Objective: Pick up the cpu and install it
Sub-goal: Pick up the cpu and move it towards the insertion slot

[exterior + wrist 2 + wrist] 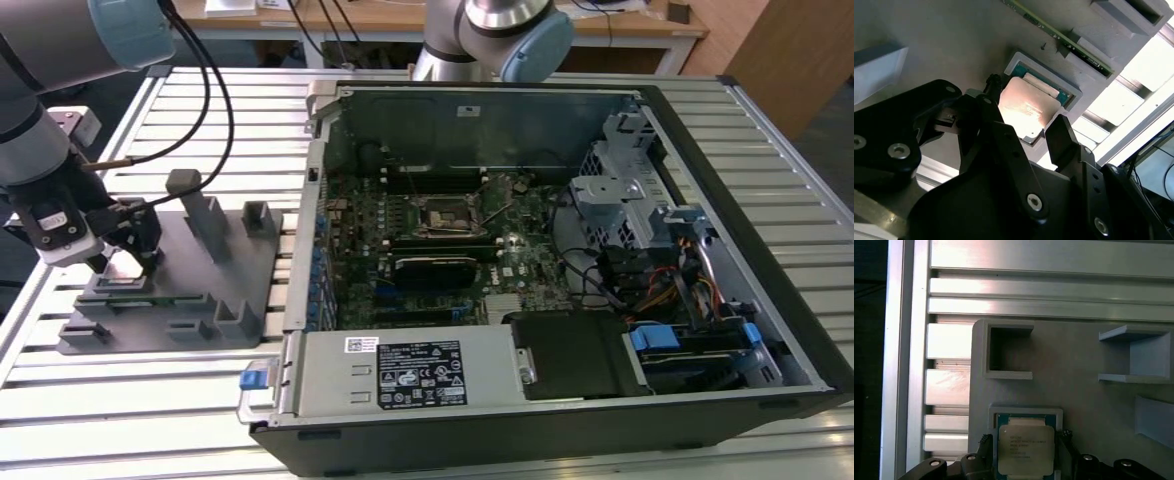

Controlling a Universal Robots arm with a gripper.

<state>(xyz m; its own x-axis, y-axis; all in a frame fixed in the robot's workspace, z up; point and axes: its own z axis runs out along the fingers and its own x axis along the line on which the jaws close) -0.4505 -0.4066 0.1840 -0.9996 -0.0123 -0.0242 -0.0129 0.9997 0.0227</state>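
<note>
The cpu (1024,107) (1024,450) is a flat square chip with a silvery top. It sits between my gripper's two black fingers (1061,137), in its light-rimmed pocket (1026,412) in the grey holder plate (187,305). My gripper (127,255) (1026,120) (1025,442) is partly open around the chip's opposite edges. The chip lies inside the pocket's rim. In the exterior view the gripper hangs over the plate at the left. The motherboard's black cpu socket (441,213) lies inside the open computer case (747,250), well to the right.
Upright grey posts (200,215) and box-shaped pockets (1009,352) stand on the holder plate. A green memory stick (1064,37) rests in a slot beside the cpu pocket. The slatted aluminium table (120,420) carries everything. A second arm's base (487,40) stands behind the case.
</note>
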